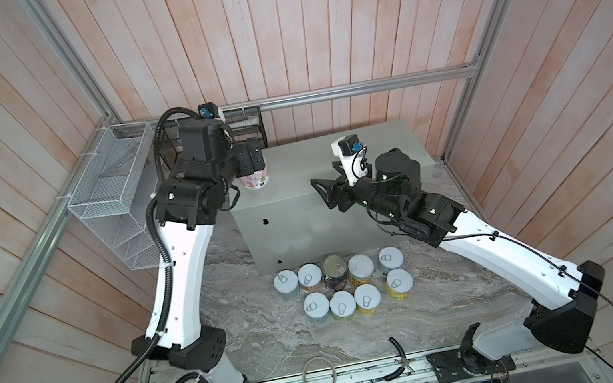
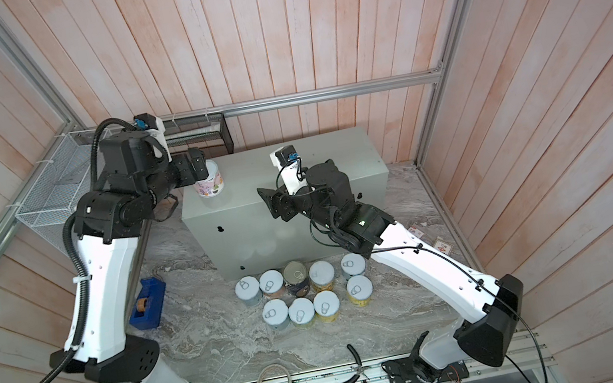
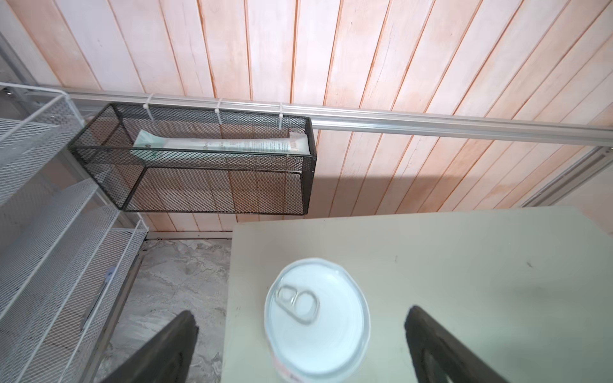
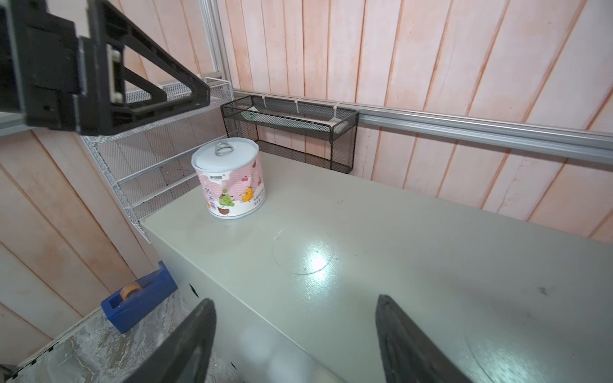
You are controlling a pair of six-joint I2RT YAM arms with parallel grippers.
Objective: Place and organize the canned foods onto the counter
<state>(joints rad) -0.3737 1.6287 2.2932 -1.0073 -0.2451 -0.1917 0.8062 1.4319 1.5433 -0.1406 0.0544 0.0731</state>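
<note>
A pink-labelled can [image 1: 255, 180] [image 2: 209, 184] [image 4: 229, 179] with a silver pull-tab lid [image 3: 316, 318] stands upright on the counter [image 1: 312, 158] [image 2: 251, 176] near its back left corner. My left gripper [image 3: 301, 311] [image 1: 255, 159] hangs open just above the can, one finger on each side and neither touching it. My right gripper [image 4: 294, 299] [image 1: 319, 190] is open and holds nothing, over the counter's front edge near the middle. Several more cans [image 1: 342, 308] [image 2: 301, 312], one of them taller and dark navy [image 1: 335, 272], stand in two rows on the marble surface in front of the counter.
A white wire basket [image 1: 116, 199] and a black mesh basket [image 3: 199, 159] hang on the rails left of and behind the counter. A blue tape dispenser [image 2: 146, 303] sits left of the counter. A tape roll ring [image 1: 319, 376] and pliers [image 1: 398, 358] lie at the front edge.
</note>
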